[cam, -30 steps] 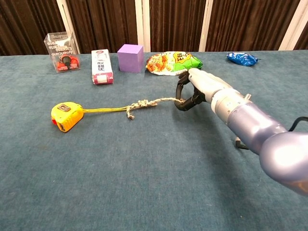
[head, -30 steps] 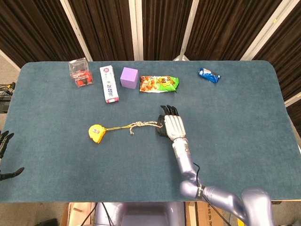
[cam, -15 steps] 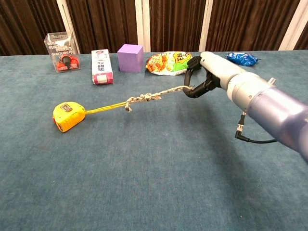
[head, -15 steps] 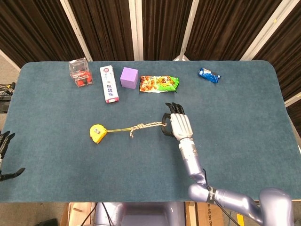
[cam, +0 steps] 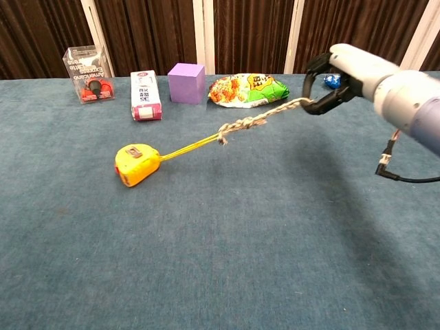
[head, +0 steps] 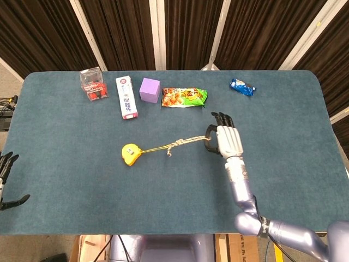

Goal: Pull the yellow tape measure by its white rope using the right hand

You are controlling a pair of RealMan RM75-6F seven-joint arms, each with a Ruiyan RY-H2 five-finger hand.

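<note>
Right hand moved right, higher; rope taut; tape measure dragged right.

My right hand pinches the white rope, stretched taut to the yellow tape measure on the table.

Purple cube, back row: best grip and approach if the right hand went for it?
Judging by its pose, take the purple cube from above, fingers on its front and back faces. It sits flat and upright, but the white box on one side and the snack bag on the other crowd its side faces.
</note>
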